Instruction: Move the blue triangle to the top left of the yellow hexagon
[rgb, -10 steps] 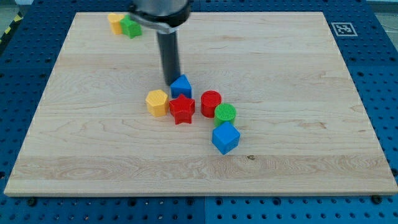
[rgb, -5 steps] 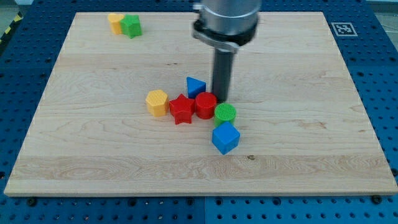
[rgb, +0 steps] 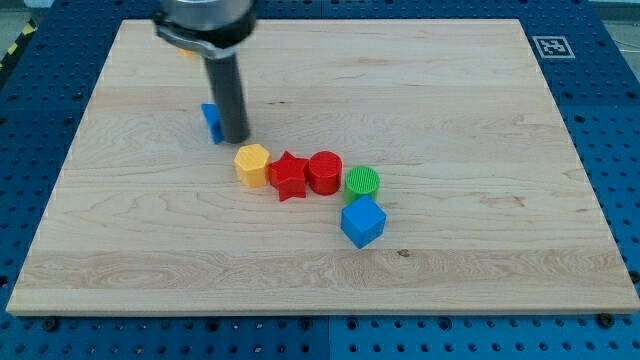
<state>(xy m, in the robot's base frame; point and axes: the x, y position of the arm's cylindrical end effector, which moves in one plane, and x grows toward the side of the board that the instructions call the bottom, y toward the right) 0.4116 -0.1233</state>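
Your rod has swept the blue triangle (rgb: 211, 122) leftward across the counter (rgb: 480, 120), up-left of the yellow hexagon (rgb: 252, 164). My tip (rgb: 235, 138) touches the triangle's right side; there is no pincer to open or close.

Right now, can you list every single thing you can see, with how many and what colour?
Blue triangle: one, blue, up and left of the yellow hexagon, mostly hidden behind the rod.
Yellow hexagon: one, yellow, left end of the middle row.
Red star: one, red, right of the hexagon.
Red cylinder: one, red, right of the star.
Green cylinder: one, green, right of the red cylinder.
Blue cube: one, blue, below the green cylinder.
Wooden board: one, light wood.
My tip: one, dark, touching the triangle's right side.
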